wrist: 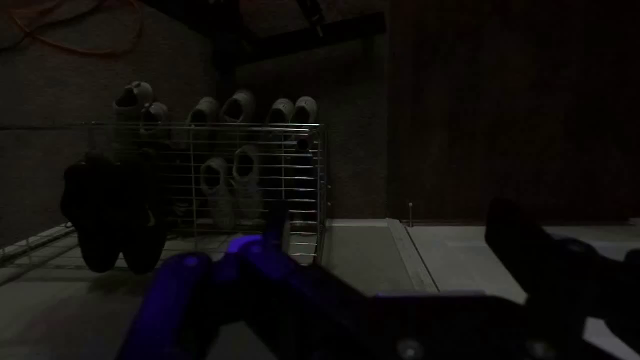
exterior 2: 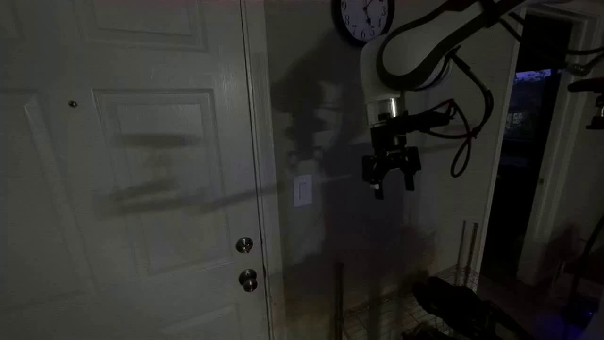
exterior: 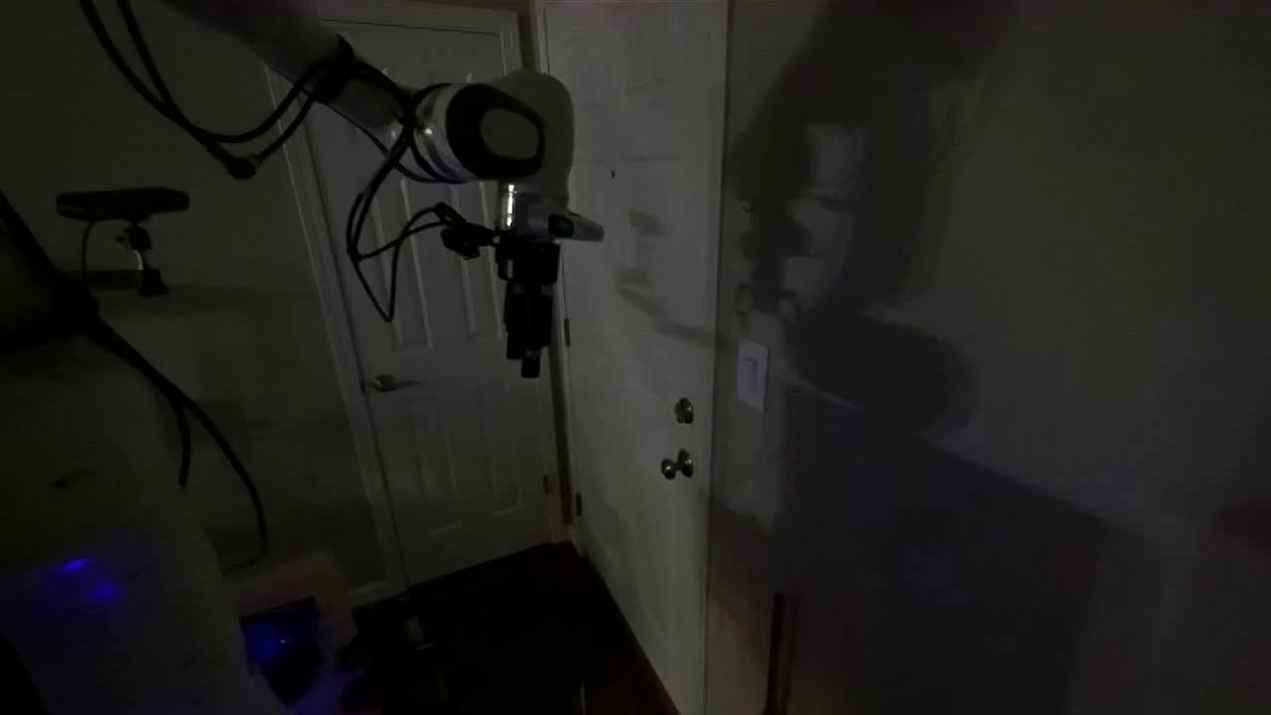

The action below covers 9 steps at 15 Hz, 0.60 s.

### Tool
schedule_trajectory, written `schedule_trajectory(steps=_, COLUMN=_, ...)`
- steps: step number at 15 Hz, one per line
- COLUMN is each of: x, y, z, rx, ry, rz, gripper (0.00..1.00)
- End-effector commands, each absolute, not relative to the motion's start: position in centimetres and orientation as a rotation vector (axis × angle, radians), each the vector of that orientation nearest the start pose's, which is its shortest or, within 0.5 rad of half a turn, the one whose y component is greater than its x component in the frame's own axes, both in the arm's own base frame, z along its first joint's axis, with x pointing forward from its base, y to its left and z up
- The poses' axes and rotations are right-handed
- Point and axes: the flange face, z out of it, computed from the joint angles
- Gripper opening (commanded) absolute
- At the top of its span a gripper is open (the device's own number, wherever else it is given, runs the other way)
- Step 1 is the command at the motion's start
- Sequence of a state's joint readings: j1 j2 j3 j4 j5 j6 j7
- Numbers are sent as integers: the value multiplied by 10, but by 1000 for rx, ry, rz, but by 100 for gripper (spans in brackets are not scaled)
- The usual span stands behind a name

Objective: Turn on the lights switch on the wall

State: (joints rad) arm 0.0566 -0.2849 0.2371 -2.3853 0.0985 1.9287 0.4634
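Darkness fills the room, which we take as a sign that the lights switch (exterior 2: 302,191) is yet to be turned on. No table shows in any view, so we place things by the edges of the door (exterior 2: 141,165) instead: the switch sits upright on the wall (exterior: 1092,298), just beside the door's knob-side edge and higher than the lock (exterior 2: 244,244) and knob (exterior 2: 247,280), presumably so that anyone coming in finds it at once. The gripper (exterior 2: 394,192) hangs well apart from the switch, its fingers (exterior 2: 379,192) spread and pointing down, with nothing between them. We read that as a ready pose rather than a working one, since fingers aimed at the floor cannot press an upright switch. The switch seems to carry a broad paddle, so we judge it wants a push, not a grasp; bringing the fingers together and tipping them toward the wall would make a firmer poker. Which way the paddle leans we cannot tell. In the wrist view the wire rack (wrist: 319,175) stands along the wall, shoes (wrist: 306,104) showing through and past its wires, probably kept near the door for stepping out, and its corner is one reason to approach high.
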Motion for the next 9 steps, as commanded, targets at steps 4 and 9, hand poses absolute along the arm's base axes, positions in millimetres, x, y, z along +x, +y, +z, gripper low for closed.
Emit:
schedule_trajectory(steps=4, x=412, y=133, z=413, rx=-3152, ry=360, rz=277, gripper=100)
schedule_trajectory(steps=9, x=419, y=128, z=406, rx=-3138, ry=361, rz=295, gripper=100)
